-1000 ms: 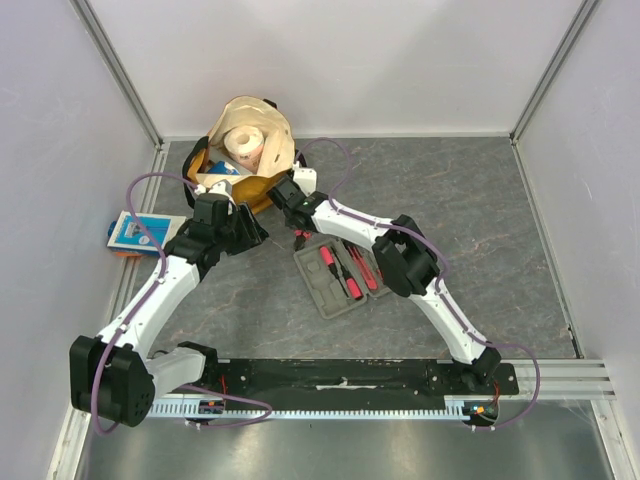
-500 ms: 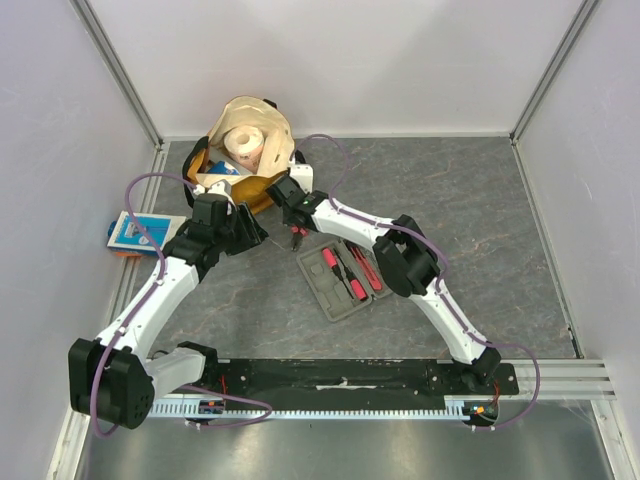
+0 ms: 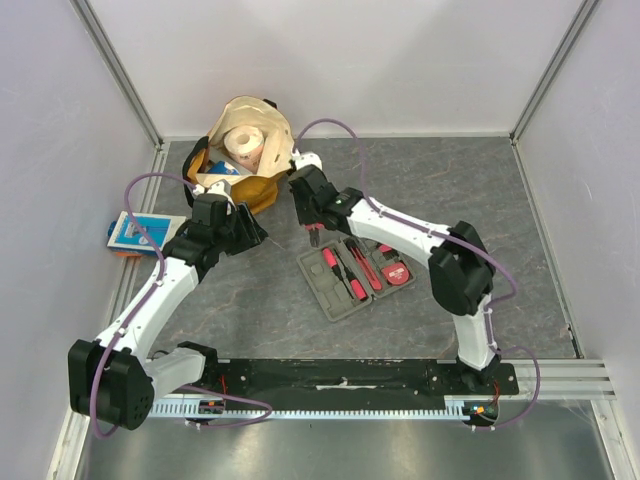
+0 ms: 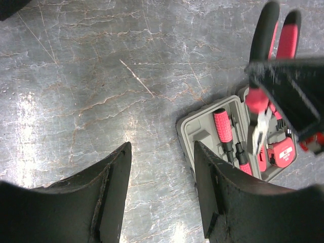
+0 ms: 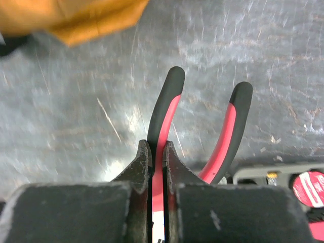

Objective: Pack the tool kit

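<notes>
The case (image 3: 328, 300) lies open on the worktop (image 3: 470, 190), holding screwdrivers (image 3: 330, 260) and a tape measure (image 3: 397, 272). At its far corner the right fingers (image 5: 137, 167) pinch one pliers (image 5: 167, 111) handle tight. Left of the case, the left fingers (image 4: 114, 167) stand half open, empty.

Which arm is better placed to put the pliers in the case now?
Right. The right gripper is shut on one handle of the pliers, close to the open case. The left gripper is open, holds nothing, and hangs over the table.
</notes>
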You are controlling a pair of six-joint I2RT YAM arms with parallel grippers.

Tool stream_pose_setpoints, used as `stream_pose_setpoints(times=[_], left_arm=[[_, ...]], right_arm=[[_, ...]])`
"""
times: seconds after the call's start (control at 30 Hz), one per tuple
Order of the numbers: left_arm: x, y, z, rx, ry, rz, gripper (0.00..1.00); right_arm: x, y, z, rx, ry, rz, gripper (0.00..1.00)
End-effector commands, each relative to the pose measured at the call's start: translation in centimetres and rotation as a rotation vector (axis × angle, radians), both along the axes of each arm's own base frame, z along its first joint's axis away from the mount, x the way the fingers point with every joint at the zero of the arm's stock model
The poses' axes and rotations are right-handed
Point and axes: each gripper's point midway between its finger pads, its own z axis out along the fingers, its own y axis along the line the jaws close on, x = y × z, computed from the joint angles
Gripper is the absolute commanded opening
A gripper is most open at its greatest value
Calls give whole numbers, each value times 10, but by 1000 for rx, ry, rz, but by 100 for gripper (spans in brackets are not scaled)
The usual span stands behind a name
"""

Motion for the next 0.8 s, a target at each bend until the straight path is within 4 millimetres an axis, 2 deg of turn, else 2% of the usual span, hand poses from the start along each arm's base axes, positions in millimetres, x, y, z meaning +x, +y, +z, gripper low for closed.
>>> stream_pose_setpoints(times=[0.0, 0.17, 0.37, 0.57, 0.77], left_arm=[[6, 1, 9, -17, -36, 27, 58], [7, -2, 6, -27, -25, 17, 58], [9, -5, 3, -37, -15, 9, 58], [10, -7, 0, -40, -5, 1, 58], [10, -10, -1, -47, 1, -5, 58]], right_arm=[[-37, -7, 7, -53, -9, 243, 0], [-72, -22, -6, -91, 28, 346, 0], [-110, -13, -22, -99, 56, 440, 0], [-133, -6, -45, -130, 93, 476, 0], [-137, -12, -65, -155, 110, 473, 0]])
